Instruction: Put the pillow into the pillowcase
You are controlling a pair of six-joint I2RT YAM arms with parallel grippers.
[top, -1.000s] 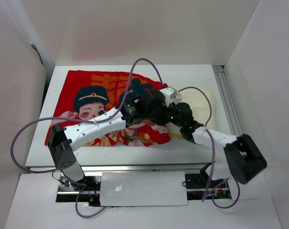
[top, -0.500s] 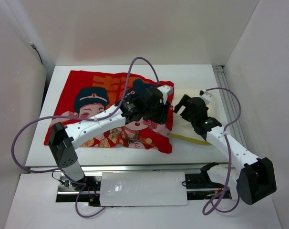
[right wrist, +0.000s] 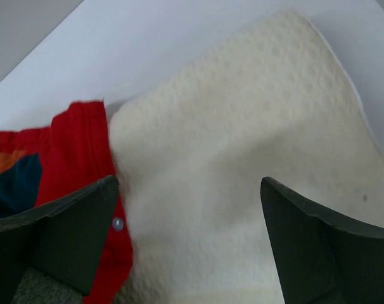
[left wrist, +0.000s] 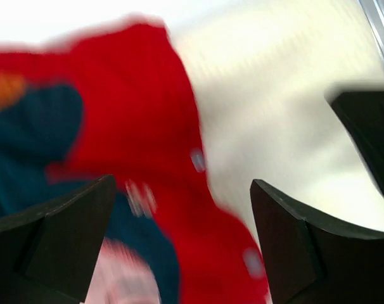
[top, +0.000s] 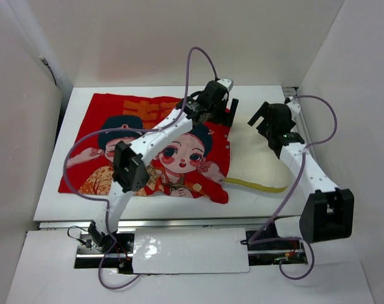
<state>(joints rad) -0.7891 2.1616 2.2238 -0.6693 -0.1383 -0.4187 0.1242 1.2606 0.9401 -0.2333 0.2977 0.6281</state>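
Observation:
The red pillowcase (top: 147, 152) with its cartoon figures lies flat on the left and middle of the table. The cream pillow (top: 258, 158) lies to its right, its left edge tucked at the case's right opening (top: 229, 152). My left gripper (top: 225, 113) hovers open above the case's far right corner. In the blurred left wrist view the open gripper (left wrist: 182, 183) holds nothing, over red pillowcase (left wrist: 135, 126) and pillow (left wrist: 274, 114). My right gripper (top: 260, 119) hangs open above the pillow's far end. In the right wrist view the gripper (right wrist: 189, 180) is empty above the dimpled pillow (right wrist: 243, 158), beside the pillowcase edge (right wrist: 78, 145).
A metal rail (top: 304, 136) runs along the table's right edge. White walls close in the table on the left, back and right. Purple cables (top: 201, 60) loop above both arms. A small snap button (right wrist: 118, 223) sits on the case's hem.
My left gripper has opened and let go of the pillowcase's right edge. Both arms have swung toward the far side. The case has settled flat and more of the pillow shows.

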